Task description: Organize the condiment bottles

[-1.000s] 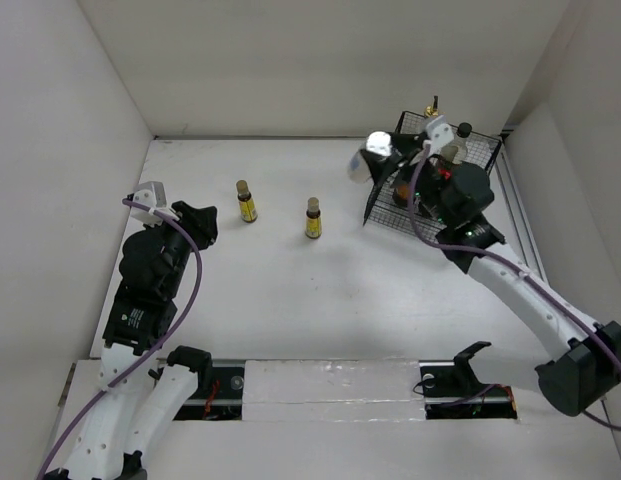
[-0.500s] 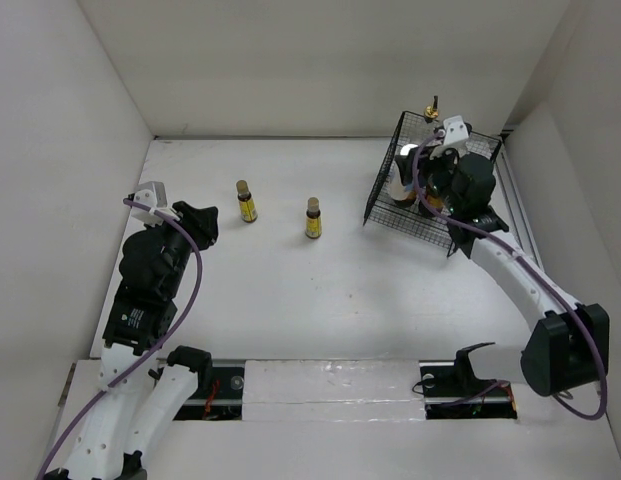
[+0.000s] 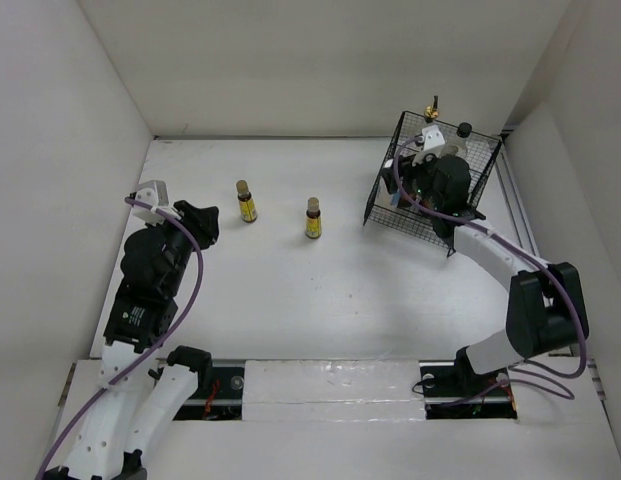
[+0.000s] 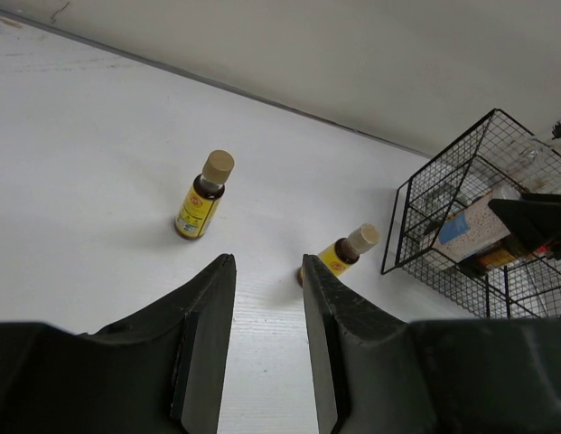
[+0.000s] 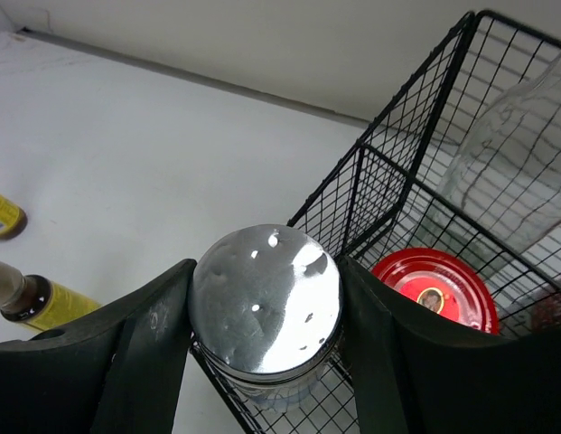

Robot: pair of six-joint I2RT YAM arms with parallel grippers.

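- Top view: the right claw (image 3: 400,178) hangs over the rack's (image 3: 482,148) left corner. The yellow bottles (image 3: 313,218) stand out on the table, well apart from the rack.
- Left wrist: the left claw (image 4: 266,271) is narrowly open and holds nothing, and it points between those bottles.
- Right wrist: the right claw is clamped on the silver-lidded jar (image 5: 265,298), which sits at the rack's corner wires, just beside a red lid (image 5: 434,287). Whether the jar's base clears the wire cannot be told. If released on the rim, it could tip out or knock its neighbour.
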